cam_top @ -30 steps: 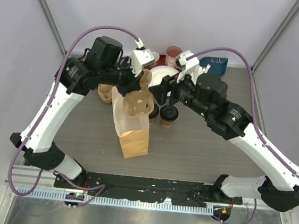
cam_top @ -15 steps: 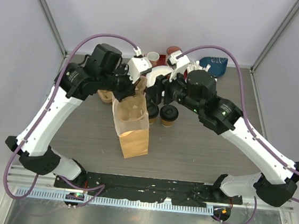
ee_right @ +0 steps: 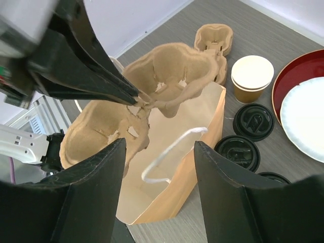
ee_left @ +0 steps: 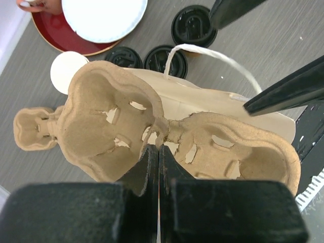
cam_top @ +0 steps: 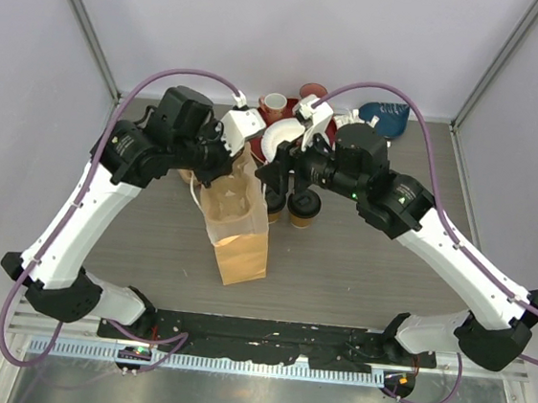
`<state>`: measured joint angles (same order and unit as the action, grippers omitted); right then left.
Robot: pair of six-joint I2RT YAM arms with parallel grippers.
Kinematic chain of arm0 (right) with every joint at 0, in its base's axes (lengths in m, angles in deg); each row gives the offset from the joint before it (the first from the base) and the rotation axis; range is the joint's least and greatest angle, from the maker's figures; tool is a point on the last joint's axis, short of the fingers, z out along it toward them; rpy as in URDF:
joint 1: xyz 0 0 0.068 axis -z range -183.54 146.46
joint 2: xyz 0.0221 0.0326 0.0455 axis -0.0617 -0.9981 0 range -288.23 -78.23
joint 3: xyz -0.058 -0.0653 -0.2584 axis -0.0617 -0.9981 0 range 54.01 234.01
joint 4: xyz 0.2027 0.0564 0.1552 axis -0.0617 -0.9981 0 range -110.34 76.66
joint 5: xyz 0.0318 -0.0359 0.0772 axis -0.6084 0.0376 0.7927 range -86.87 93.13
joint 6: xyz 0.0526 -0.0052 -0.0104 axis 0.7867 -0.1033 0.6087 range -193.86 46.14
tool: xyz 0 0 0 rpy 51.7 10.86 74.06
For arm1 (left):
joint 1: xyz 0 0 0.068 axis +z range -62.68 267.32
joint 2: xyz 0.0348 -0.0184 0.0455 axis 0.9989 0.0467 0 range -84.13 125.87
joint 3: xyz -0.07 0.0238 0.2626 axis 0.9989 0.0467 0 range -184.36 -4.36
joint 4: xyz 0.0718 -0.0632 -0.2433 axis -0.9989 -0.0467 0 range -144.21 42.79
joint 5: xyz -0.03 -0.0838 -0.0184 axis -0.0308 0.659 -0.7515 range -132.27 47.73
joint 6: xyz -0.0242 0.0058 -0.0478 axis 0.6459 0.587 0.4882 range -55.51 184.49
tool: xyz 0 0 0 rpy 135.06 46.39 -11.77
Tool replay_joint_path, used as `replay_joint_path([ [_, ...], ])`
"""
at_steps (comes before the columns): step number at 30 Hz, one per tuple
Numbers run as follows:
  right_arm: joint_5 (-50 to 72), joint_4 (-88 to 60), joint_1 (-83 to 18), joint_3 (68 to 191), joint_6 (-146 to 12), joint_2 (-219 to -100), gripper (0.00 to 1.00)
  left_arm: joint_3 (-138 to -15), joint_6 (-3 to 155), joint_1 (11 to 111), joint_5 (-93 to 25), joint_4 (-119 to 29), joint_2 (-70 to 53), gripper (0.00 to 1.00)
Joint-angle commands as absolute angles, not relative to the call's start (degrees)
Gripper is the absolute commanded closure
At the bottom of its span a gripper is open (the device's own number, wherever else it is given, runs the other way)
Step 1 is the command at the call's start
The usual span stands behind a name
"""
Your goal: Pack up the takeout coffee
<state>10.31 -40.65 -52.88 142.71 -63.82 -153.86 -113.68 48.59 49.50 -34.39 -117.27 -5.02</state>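
My left gripper is shut on the middle ridge of a tan pulp cup carrier, holding it over the mouth of the open brown paper bag. My right gripper is open above the bag's right wall, and the white string handle shows between its fingers. The takeout coffee stands on the table right of the bag as three black-lidded cups. A tan cup with a pale top stands behind them. From above I see only two lids.
A second pulp carrier lies behind the bag. A white plate on a red plate sits at the back, with a pink and white mug, a red mug and a blue object.
Both grippers have shifted left and down. The carrier moved with the left gripper over the bag's mouth, and the right gripper closed in on the bag's rim.
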Motion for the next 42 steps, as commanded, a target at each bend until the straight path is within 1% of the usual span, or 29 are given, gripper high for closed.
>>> replay_joint_path([
  [1, 10.60, -40.84, -52.14, 143.13, -63.15, -152.75, 0.39, -110.80, 48.58, 49.35, -34.98, -114.89, -6.43, 1.00],
  [5, 8.84, -40.76, -52.14, 143.39, -62.88, -154.78, 0.39, -108.60, 49.20, 49.35, -34.19, -112.26, -5.82, 1.00],
  [11, 7.61, -40.58, -52.05, 143.13, -62.52, -155.75, 0.40, -107.55, 52.44, 49.35, -34.01, -112.87, -4.94, 1.00],
  [16, 7.08, -39.79, -52.05, 141.90, -62.09, -155.40, 0.40, -103.51, 54.12, 49.09, -33.04, -112.60, -5.03, 1.00],
  [23, 7.35, -39.09, -51.96, 141.55, -61.47, -156.27, 0.40, -98.32, 53.07, 48.83, -34.10, -107.69, -5.12, 1.00],
  [26, 7.17, -39.09, -51.88, 141.55, -60.94, -156.71, 0.42, -96.82, 53.51, 48.83, -33.31, -106.98, -4.33, 1.00],
  [29, 7.17, -39.09, -51.88, 141.02, -60.68, -157.06, 0.47, -96.73, 54.65, 48.83, -31.64, -107.94, -3.97, 1.00],
  [33, 7.26, -39.18, -51.70, 140.41, -60.24, -157.42, 0.61, -98.40, 55.61, 48.91, -29.62, -109.44, -4.76, 1.00],
  [35, 7.00, -39.26, -51.61, 140.23, -60.06, -157.24, 0.66, -97.96, 55.70, 48.83, -28.30, -110.57, -4.68, 1.00],
  [36, 6.73, -39.18, -51.61, 140.14, -59.98, -157.24, 0.71, -97.27, 55.70, 48.83, -26.90, -111.02, -4.50, 1.00],
  [39, 5.77, -39.18, -51.52, 139.70, -59.89, -156.72, 0.79, -96.38, 56.23, 48.83, -23.30, -112.51, -4.94, 1.00],
  [41, 5.15, -39.18, -51.52, 139.52, -59.80, -156.63, 0.82, -96.64, 56.49, 48.83, -22.85, -113.13, -5.47, 1.00],
  [42, 4.98, -39.18, -51.52, 139.35, -59.54, -156.45, 0.85, -96.90, 56.49, 48.83, -23.02, -113.30, -5.82, 1.00],
])
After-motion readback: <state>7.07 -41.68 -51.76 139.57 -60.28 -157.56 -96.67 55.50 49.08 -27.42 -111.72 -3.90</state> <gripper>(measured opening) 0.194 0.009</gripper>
